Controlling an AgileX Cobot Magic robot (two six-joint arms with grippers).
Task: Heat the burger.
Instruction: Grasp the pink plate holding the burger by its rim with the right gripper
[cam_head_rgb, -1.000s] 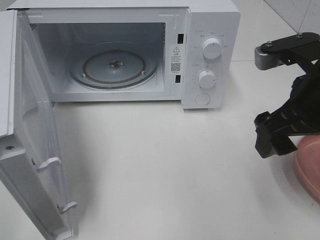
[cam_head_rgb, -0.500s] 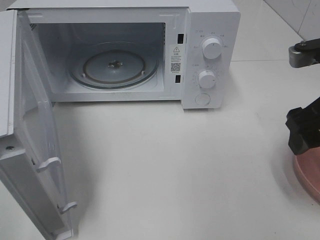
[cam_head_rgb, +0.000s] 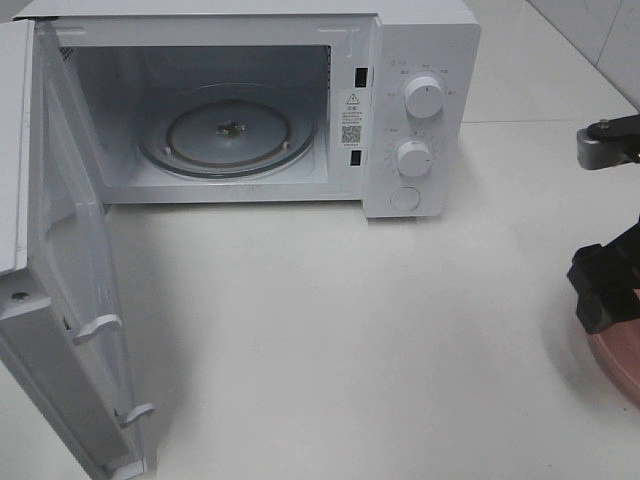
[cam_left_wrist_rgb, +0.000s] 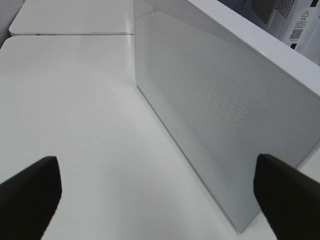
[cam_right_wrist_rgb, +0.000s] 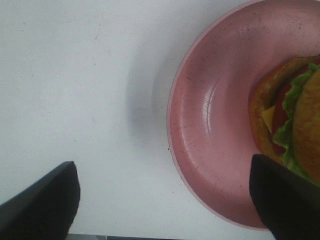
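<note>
The burger (cam_right_wrist_rgb: 295, 120), with its glossy brown bun, green lettuce, red tomato and yellow cheese, sits on the far side of the round pink plate (cam_right_wrist_rgb: 215, 125). The right gripper (cam_right_wrist_rgb: 165, 205) hangs over the plate with its fingers spread wide and holding nothing. The burger lies beside one finger, not between the two, so a sideways shift looks necessary first. This arm is much the nearer. The left gripper (cam_left_wrist_rgb: 160, 195), also spread and empty, sits by the open white microwave door (cam_left_wrist_rgb: 210, 110). Only the right wrist view shows the burger; the high view shows the empty glass turntable (cam_head_rgb: 228, 135).
</note>
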